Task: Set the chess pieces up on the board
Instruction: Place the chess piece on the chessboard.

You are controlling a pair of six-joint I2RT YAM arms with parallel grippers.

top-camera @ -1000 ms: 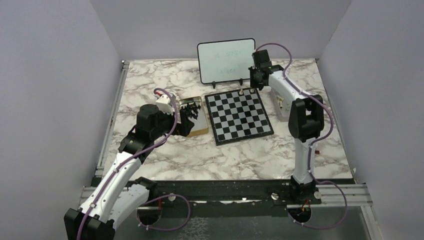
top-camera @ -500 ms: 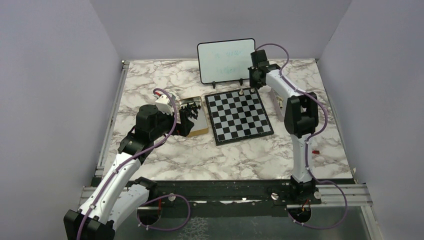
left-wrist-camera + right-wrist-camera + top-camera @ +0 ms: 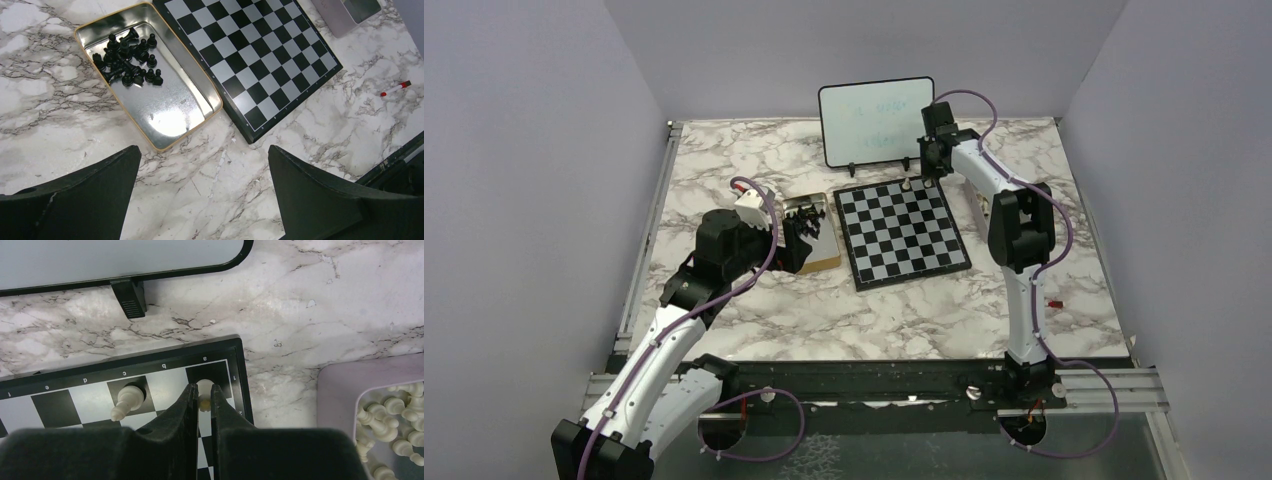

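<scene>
The board (image 3: 904, 232) lies mid-table with one pale chess piece (image 3: 909, 184) standing in its far row. In the right wrist view that piece (image 3: 127, 401) stands on a dark square by the letter c. My right gripper (image 3: 202, 395) is shut on another white piece (image 3: 204, 389) over the dark corner square by the letter a. Whether this piece touches the board (image 3: 90, 395) I cannot tell. My left gripper (image 3: 202, 175) is open over bare marble, near the tin (image 3: 170, 115) of black pieces (image 3: 127, 60).
A whiteboard (image 3: 874, 120) on feet stands just behind the board. A lavender tray (image 3: 345, 385) with several white pieces (image 3: 390, 425) lies right of the board. A red-capped marker (image 3: 1052, 303) lies on the marble at the right.
The right arm's elbow and wrist have swung a little to the left, lowering the gripper over the board's far right corner. The left arm has not moved.
</scene>
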